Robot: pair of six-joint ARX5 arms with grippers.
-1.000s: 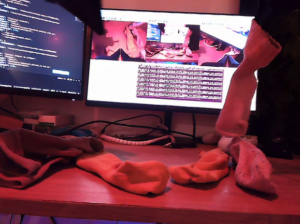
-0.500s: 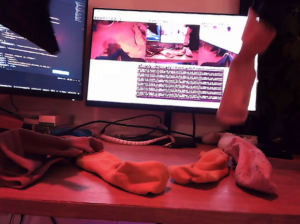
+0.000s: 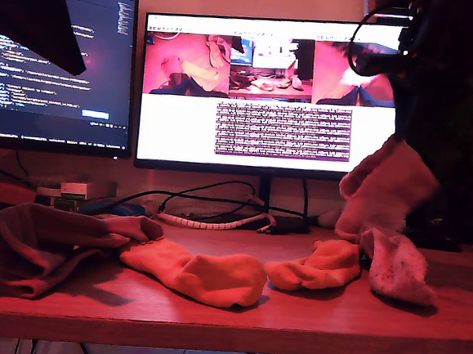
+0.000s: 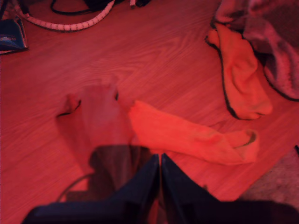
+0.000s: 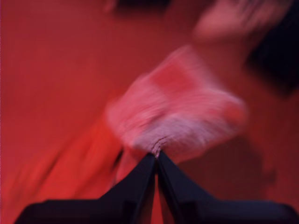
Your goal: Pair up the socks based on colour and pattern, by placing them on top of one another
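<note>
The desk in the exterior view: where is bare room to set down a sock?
Bare wood: along the front edge, and between the orange socks and the cables. Crowded at the exterior view's right, around the pink sock my second gripper holds.

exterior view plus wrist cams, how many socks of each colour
dark maroon socks: 2 (one seems to hang from my first gripper)
orange socks: 2
pink socks: 2 (one held by my second gripper)
total: 6
</note>
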